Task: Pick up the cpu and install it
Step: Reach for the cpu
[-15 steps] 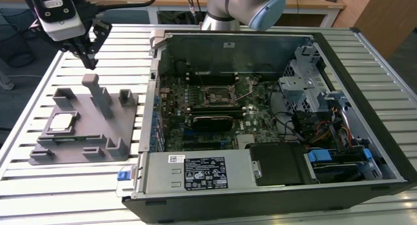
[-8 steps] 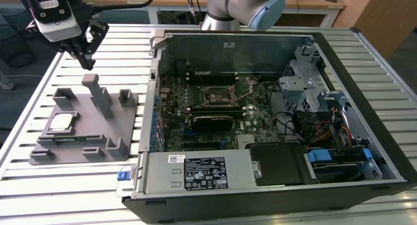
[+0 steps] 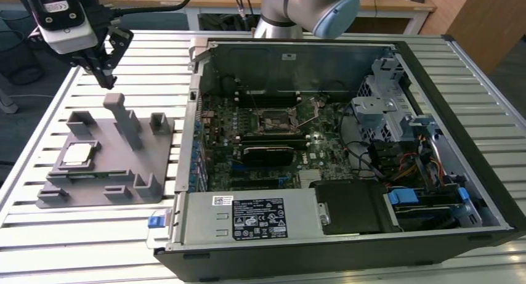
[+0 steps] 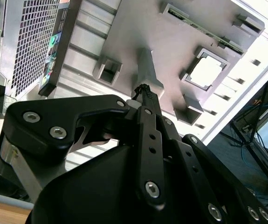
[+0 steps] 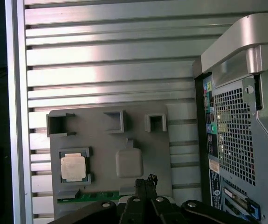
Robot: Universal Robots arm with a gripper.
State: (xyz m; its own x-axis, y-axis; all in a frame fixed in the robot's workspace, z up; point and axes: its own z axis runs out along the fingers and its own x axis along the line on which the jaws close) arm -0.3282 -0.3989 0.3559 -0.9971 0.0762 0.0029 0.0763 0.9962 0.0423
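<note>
Counting what sits on the slatted tabletop (image 3: 82,247) gives one grey holder tray (image 3: 98,186), one open computer case (image 3: 329,259) and one cpu (image 3: 78,153). The tray lies toward the tabletop edge at the exterior view's left, just beside the case, which takes up the middle and the exterior view's right.

Along one edge of the tray, the first wrist view shows three small box-shaped pockets. It also shows one green circuit-board strip (image 5: 89,197) at the opposite edge. One tall post (image 3: 123,119) rises from the tray.

The cpu is a flat square chip with a pale silvery top and a thin darker rim. It rests level in a square recess of the tray, as both wrist views show (image 4: 205,72) (image 5: 73,166).

Inside the case lies one motherboard (image 3: 329,154), bearing one black-framed socket (image 3: 273,119).

One end effector (image 3: 107,81) hangs above the tray's far side near the post. Its fingers are pressed together at the tips and grip nothing.
</note>
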